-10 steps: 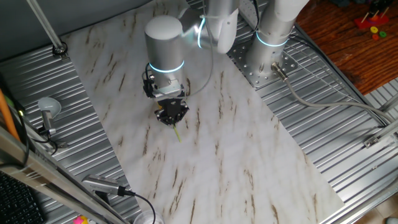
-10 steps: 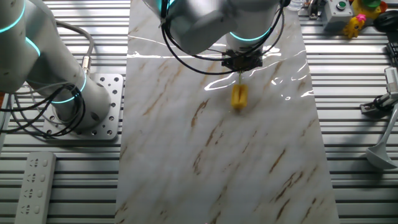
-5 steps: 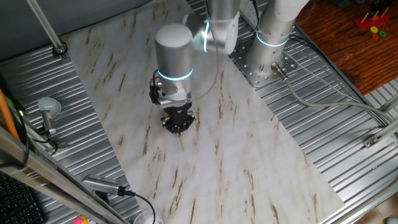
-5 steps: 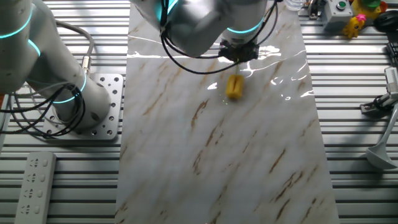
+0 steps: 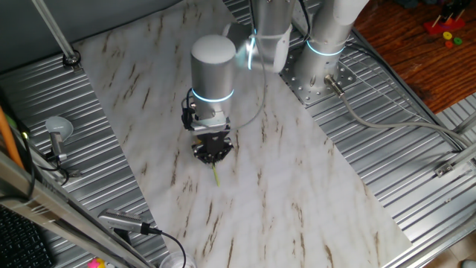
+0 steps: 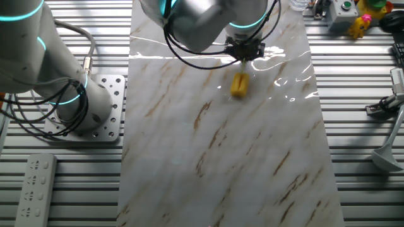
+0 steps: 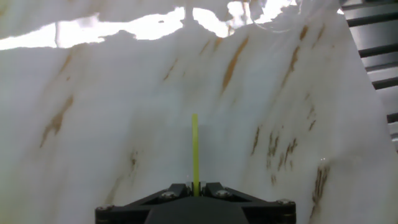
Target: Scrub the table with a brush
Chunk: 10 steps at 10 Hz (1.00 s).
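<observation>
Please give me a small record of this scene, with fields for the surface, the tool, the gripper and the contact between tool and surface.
surface: the table, white marble pattern with brown streaks
tool: the brush, yellow bristle head on a thin yellow-green handle
gripper: the gripper is shut on the brush, holding the handle partway along
tool direction: bare handle tip points away from the fingers, bristle head on the gripper's other side
contact: bristle head appears to be at the table surface; exact touch cannot be told

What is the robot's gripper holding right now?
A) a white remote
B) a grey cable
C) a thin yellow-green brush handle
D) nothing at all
C: the gripper is shut on the thin handle of the brush, whose yellow bristle head points down at the table.
</observation>
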Motion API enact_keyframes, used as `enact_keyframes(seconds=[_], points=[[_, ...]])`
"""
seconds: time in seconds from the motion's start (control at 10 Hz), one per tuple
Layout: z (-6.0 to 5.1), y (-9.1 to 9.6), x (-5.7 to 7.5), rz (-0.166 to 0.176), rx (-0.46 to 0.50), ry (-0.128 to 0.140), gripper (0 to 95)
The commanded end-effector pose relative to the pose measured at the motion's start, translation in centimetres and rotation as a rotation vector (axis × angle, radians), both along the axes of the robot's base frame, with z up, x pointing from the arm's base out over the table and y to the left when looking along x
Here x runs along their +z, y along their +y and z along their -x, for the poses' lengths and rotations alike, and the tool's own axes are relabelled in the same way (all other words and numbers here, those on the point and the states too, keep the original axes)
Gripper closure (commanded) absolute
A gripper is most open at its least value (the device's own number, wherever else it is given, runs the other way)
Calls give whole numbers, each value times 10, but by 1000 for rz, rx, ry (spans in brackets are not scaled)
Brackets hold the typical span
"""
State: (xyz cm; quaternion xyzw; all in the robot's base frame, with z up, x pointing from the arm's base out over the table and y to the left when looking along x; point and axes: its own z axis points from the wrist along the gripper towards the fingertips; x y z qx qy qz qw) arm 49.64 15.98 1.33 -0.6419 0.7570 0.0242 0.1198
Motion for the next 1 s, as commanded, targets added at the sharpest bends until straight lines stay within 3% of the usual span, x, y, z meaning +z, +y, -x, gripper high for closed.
enact_keyframes(seconds=[0.1, 0.8, 1.0], points=[[2, -11, 8, 1, 46, 15, 950], [11, -54, 10, 21, 121, 13, 950], [14, -57, 9, 22, 123, 13, 950]])
